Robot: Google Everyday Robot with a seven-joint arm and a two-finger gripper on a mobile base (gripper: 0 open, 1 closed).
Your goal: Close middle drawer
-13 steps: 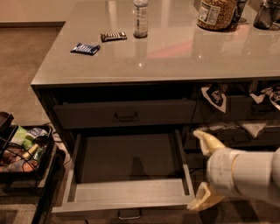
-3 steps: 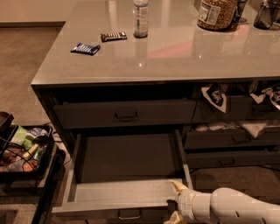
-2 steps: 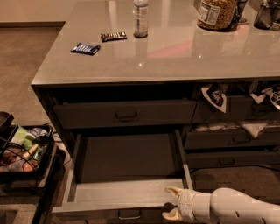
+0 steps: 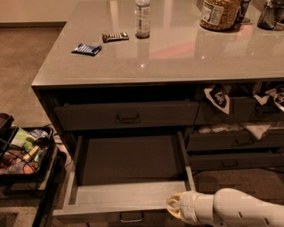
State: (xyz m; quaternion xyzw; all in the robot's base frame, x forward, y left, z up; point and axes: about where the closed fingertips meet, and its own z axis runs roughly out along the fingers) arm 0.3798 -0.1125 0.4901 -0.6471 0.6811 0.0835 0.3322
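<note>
The middle drawer (image 4: 133, 166) is pulled far out from under the counter, showing its long shallow interior. Its flat front (image 4: 102, 216) with a small metal bar handle (image 4: 132, 217) is at the bottom edge of the camera view. My gripper (image 4: 174, 206), pale and on a white arm entering from the lower right, is at the top edge of the drawer front, near its right corner, and looks to be touching it. The drawer above (image 4: 126, 116) is shut.
The grey countertop (image 4: 177, 57) holds a bottle (image 4: 142, 17), a jar (image 4: 217, 13), a snack bar (image 4: 115, 37) and a blue packet (image 4: 86, 48). Drawers at right (image 4: 235, 142) stand partly open with cloths. A black wire basket (image 4: 22, 155) of items stands at left on a low stand.
My gripper came down from beside the drawer's right side to its front edge, then closed its fingers there. The drawer has not visibly moved.
</note>
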